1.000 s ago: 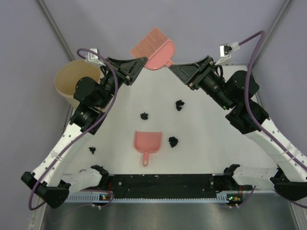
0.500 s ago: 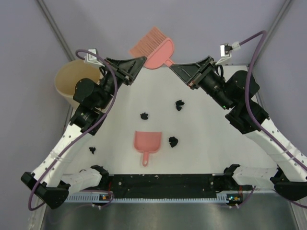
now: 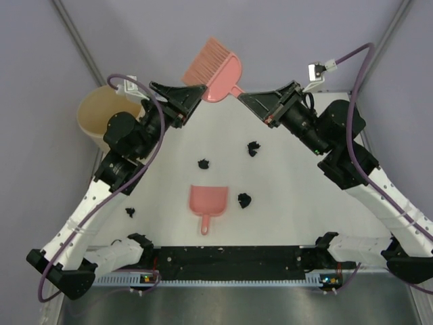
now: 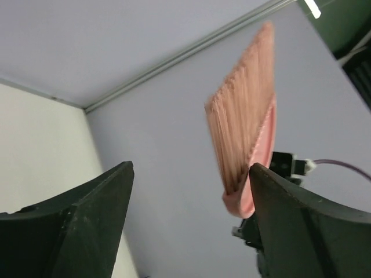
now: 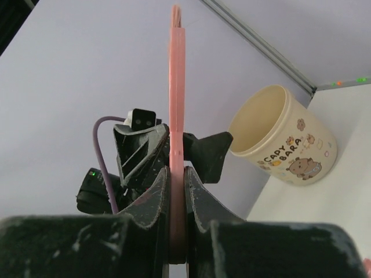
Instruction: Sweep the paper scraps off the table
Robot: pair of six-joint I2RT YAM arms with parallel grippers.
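Several black paper scraps lie on the white table (image 3: 304, 203): one (image 3: 203, 163) left of centre, one (image 3: 254, 147) further right, one (image 3: 244, 200) beside the pink dustpan (image 3: 207, 200), one (image 3: 129, 212) near the left arm. A pink brush (image 3: 215, 68) hangs above the table's far edge. My right gripper (image 3: 243, 98) is shut on its handle; in the right wrist view the handle (image 5: 177, 87) stands pinched between the jaws (image 5: 177, 174). My left gripper (image 3: 196, 91) stands open beside the brush head, whose bristles (image 4: 246, 121) show by its right finger (image 4: 290, 220).
A cream cup (image 3: 101, 115) with a cartoon print (image 5: 284, 136) stands at the table's far left corner. Grey-lilac walls close in on the far side and both flanks. A black strip (image 3: 230, 261) runs along the near edge between the arm bases.
My left gripper has opened and let go of the brush. The right gripper has closed on the handle, and the brush has stayed about where it was.
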